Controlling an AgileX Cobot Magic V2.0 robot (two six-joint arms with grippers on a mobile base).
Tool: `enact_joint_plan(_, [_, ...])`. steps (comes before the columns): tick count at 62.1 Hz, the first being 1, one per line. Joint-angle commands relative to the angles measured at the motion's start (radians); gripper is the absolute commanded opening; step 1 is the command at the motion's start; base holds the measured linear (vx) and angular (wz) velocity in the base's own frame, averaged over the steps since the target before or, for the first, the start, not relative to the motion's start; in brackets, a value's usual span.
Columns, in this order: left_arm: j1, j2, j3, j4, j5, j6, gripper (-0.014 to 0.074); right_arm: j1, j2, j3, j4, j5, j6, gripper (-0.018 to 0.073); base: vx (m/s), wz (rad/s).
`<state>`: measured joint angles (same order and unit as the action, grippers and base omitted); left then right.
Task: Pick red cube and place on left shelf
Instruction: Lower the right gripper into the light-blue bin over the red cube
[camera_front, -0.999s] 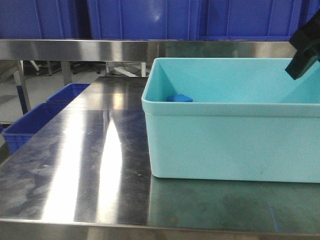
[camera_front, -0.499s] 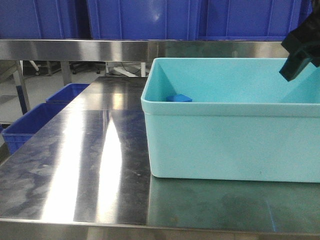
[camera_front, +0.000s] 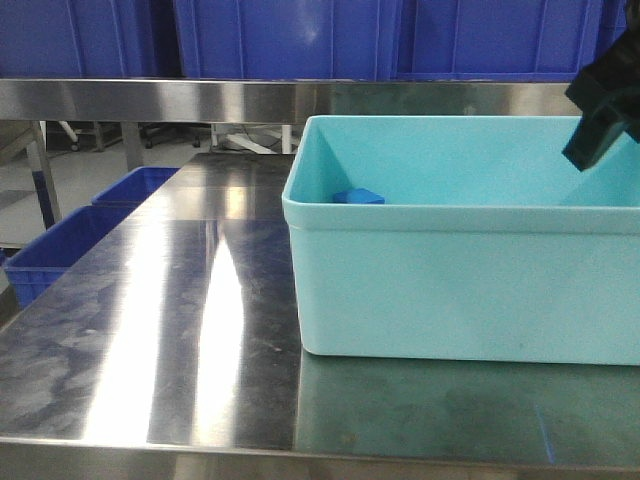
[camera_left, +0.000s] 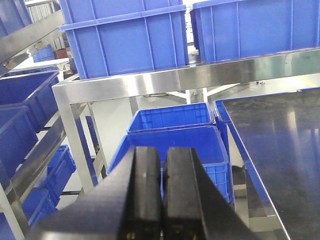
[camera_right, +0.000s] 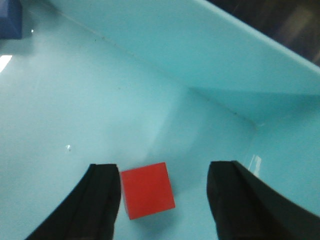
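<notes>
Red cube (camera_right: 147, 190) lies on the bin (camera_right: 250, 65) floor between the spread fingers of my right claw (camera_right: 167, 200), just beside the left one, so I judge the pick is not yet made, needing me to centre, lower and close, while my left claw (camera_left: 162, 190) is pressed shut.

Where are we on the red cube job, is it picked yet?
Not picked yet. Done: the right gripper is down inside the teal bin, open, with the red cube between its fingers, close to one of them. In hand: nothing is gripped; the cube lies on the bin floor. Left: close, lift, and carry it to the left shelf. The left gripper is shut and empty.
</notes>
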<state>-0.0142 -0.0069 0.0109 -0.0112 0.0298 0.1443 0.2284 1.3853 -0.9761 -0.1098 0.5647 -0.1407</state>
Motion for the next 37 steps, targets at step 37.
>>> enact_joint_plan(37, [-0.007,0.000,0.022,-0.005,-0.090,0.001,0.0106,0.014,0.027,-0.038,0.002,0.045,-0.011,0.0626,0.00,0.00])
